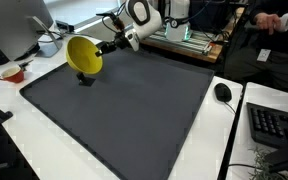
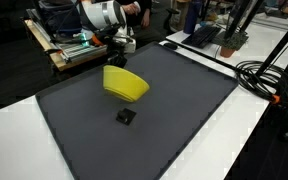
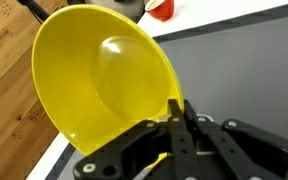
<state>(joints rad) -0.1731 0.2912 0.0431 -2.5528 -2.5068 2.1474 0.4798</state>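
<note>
A yellow plastic bowl (image 1: 83,56) hangs tilted in the air above the dark grey mat (image 1: 134,110); it also shows in an exterior view (image 2: 125,84) and fills the wrist view (image 3: 104,80). My gripper (image 3: 177,108) is shut on the bowl's rim, seen too in both exterior views (image 1: 108,44) (image 2: 117,62). A small black block (image 2: 126,116) lies on the mat just under the bowl, also in an exterior view (image 1: 85,81).
A red and white cup (image 1: 13,72) stands off the mat's corner, also in the wrist view (image 3: 161,8). A computer mouse (image 1: 222,92) and keyboard (image 1: 276,125) lie on the white table. Cables (image 2: 259,75) run along the table edge. A wooden frame (image 2: 59,50) stands behind.
</note>
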